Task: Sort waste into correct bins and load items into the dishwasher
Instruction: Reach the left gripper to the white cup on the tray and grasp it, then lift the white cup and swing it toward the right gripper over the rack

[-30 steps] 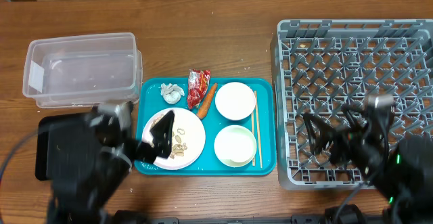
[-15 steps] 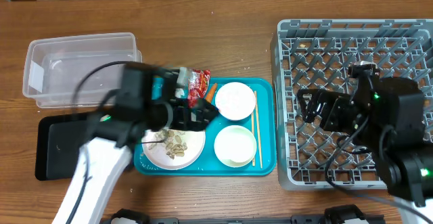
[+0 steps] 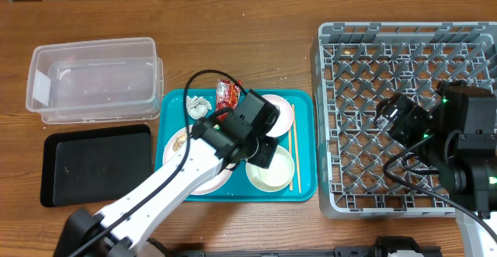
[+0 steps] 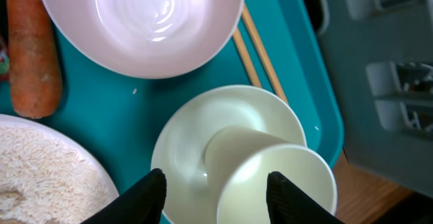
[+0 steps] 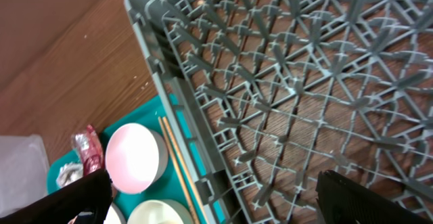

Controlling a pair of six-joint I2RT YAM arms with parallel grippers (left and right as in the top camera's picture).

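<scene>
Above the white bowl [image 4: 181,141], left pincer [image 4: 216,178] hovers.

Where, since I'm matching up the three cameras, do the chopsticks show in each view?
Overhead: the chopsticks lie along the teal tray's right side, near the grey rack.
Left wrist: the chopsticks run diagonally, upper middle, right of the pink bowl.
Right wrist: the chopsticks sit lower left, between pink bowl and grey rack.
Shared landmark: the pink bowl, beside them in all three.
</scene>
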